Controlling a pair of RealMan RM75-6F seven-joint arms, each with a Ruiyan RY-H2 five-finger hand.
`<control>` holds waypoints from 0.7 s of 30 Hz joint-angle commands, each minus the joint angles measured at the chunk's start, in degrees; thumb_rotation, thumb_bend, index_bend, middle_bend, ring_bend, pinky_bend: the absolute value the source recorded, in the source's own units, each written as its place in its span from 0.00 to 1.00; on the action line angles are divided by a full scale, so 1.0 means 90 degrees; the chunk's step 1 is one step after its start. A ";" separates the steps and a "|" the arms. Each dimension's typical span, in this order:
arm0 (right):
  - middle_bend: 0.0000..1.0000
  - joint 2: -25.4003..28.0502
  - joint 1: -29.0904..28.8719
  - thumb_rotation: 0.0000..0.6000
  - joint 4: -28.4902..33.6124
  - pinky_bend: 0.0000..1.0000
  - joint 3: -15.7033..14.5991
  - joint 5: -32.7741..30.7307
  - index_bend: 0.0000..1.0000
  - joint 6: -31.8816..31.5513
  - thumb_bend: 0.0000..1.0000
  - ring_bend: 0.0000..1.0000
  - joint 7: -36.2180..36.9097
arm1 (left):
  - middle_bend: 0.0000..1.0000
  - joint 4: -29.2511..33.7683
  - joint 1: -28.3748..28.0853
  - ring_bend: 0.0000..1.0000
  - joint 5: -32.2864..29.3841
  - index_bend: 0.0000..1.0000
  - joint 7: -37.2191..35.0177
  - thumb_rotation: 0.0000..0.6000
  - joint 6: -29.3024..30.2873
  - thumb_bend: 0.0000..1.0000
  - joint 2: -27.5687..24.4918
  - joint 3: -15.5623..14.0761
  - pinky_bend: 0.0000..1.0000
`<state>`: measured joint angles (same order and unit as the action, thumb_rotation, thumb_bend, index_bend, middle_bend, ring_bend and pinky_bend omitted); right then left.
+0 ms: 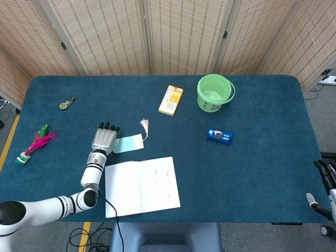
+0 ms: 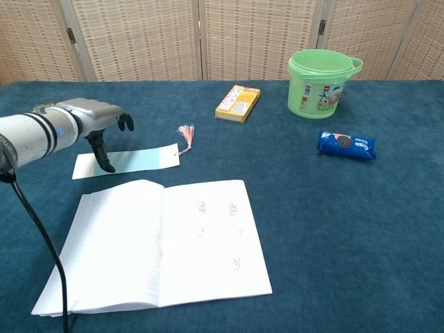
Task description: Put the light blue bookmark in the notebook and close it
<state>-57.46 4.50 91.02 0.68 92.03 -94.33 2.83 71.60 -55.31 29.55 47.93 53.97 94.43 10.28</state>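
Note:
The light blue bookmark lies flat on the blue table just beyond the open notebook, with its pink tassel at the right end. My left hand hovers over the bookmark's left end, its thumb tip touching the card and its other fingers bent above it. The notebook lies open on white pages. My right hand shows only partly, off the table's right edge, and its fingers are unclear.
A green bucket and a yellow box stand at the back. A blue snack packet lies to the right. At far left are a pink feather toy and a small tool.

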 commanded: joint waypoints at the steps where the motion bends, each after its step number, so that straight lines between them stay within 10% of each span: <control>1: 0.11 0.0003 -0.0004 1.00 0.0001 0.07 0.0001 0.0009 0.06 0.0000 0.26 0.05 0.0002 | 0.28 0.0446 0.0105 0.26 0.0447 0.21 -0.0220 1.00 0.0221 0.09 -0.0251 -0.0008 0.12; 12: 0.11 -0.0029 -0.0041 1.00 -0.0061 0.07 -0.0003 0.0060 0.06 0.0023 0.26 0.05 0.0077 | 0.35 0.0917 0.0137 0.34 0.0405 0.16 0.0164 1.00 0.0457 0.09 -0.0674 -0.0168 0.41; 21: 0.11 -0.0046 -0.0074 1.00 -0.0078 0.07 0.0000 0.0089 0.06 0.0043 0.26 0.05 0.0087 | 0.19 0.0636 0.0166 0.15 -0.0095 0.16 0.0054 1.00 0.0233 0.09 -0.0399 -0.0149 0.22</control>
<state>-57.87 3.84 90.32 0.69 92.83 -93.95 3.61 77.77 -53.91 29.18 48.86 56.46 90.34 8.78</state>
